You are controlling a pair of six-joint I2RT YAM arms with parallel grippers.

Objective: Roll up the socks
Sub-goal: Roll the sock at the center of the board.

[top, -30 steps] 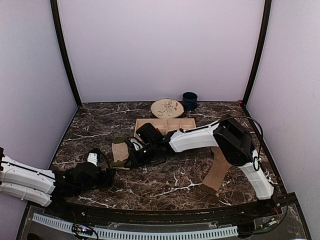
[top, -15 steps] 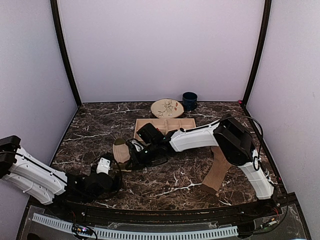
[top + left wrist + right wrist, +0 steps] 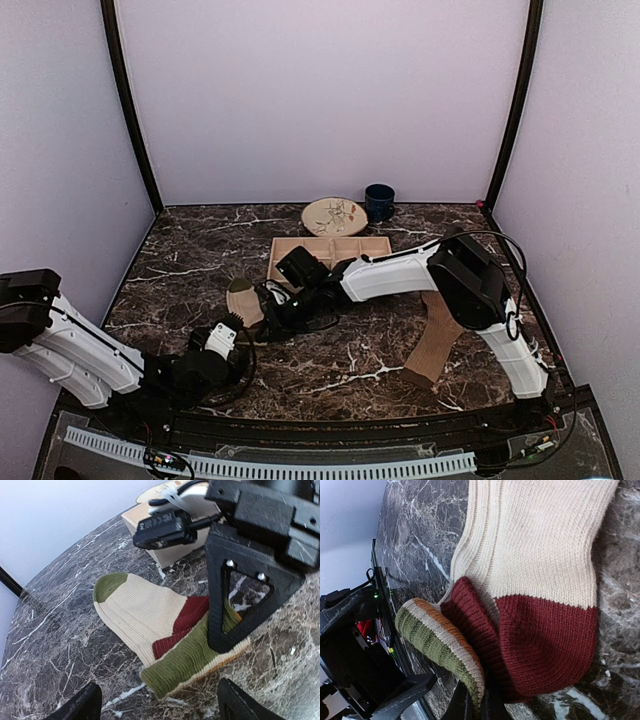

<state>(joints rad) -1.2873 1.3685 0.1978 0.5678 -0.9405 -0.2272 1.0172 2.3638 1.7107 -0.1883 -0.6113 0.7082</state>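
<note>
Jaws on the right gripper point(image 3: 474, 702) are pinched tight on the folded-over cuff end of the striped sock point(image 3: 142, 612). That's the cream one with the maroon band and olive green toe, lying on the marble table point(image 3: 330, 372) just in front of the wooden tray point(image 3: 350, 246). Meanwhile the left gripper point(image 3: 157, 706) has its jaws wide apart with nothing in them, hanging low on the near side of that sock, and the plain tan sock point(image 3: 432, 345) sits well off to the right.
</note>
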